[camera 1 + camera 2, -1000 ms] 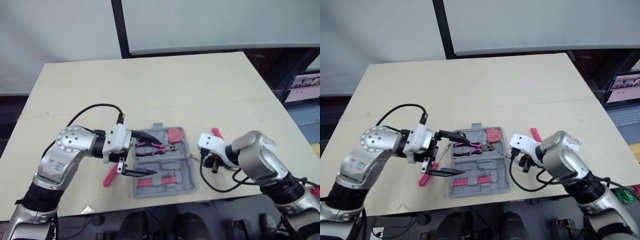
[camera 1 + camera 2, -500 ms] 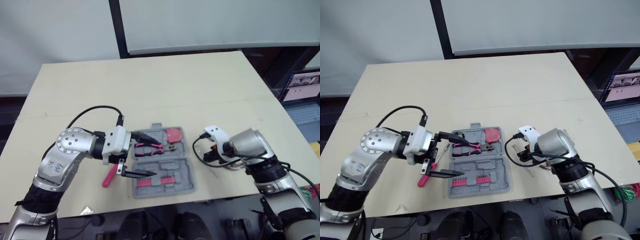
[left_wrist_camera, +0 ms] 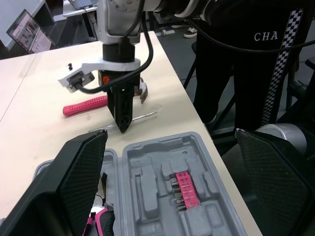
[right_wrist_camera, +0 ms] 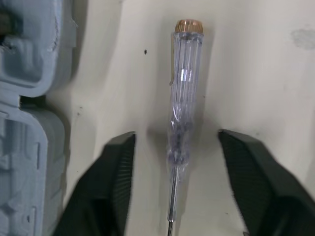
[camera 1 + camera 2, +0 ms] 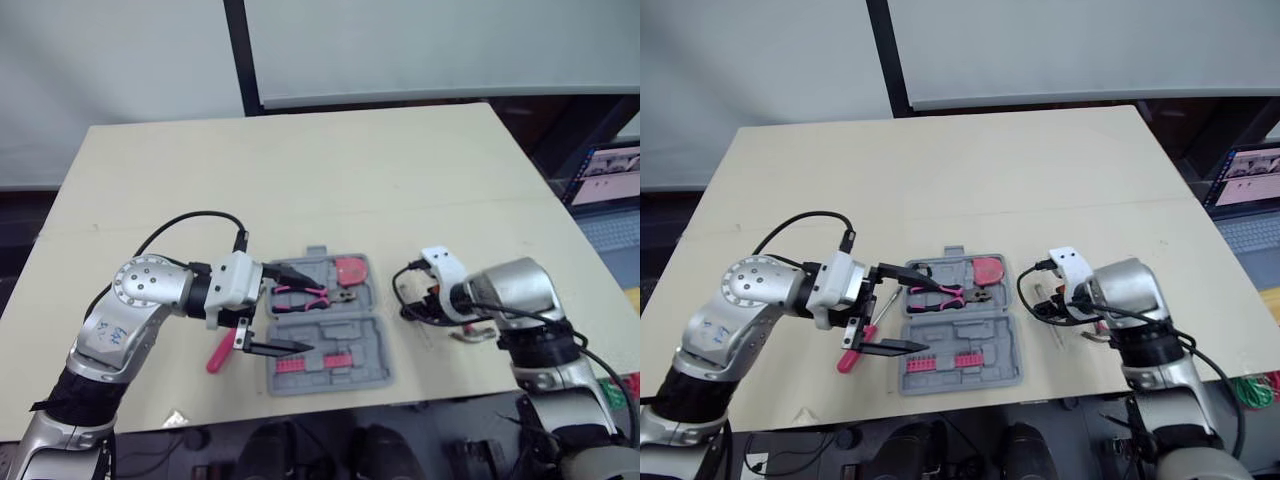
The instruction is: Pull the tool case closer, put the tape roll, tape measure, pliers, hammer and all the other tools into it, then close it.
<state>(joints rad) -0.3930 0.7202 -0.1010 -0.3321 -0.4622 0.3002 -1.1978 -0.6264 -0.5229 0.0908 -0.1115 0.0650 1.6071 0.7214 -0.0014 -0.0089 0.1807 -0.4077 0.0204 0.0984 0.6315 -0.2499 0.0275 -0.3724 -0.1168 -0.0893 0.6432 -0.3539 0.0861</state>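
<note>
The grey tool case lies open near the table's front edge. It holds pink pliers, a red tape measure and a pink bit strip. My left gripper hangs open over the case's left half, holding nothing. My right gripper points down at the table just right of the case. It is open, with a clear-handled screwdriver lying between its fingers. The pink-handled hammer lies on the table beyond the right gripper. A pink-handled screwdriver lies left of the case.
The case sits close to the table's front edge. The far half of the table is bare. A laptop stands off the table to the right. A person in black trousers stands by the table in the left wrist view.
My right gripper has turned while pointing down at the table and has opened over the clear screwdriver. The left arm has not moved.
</note>
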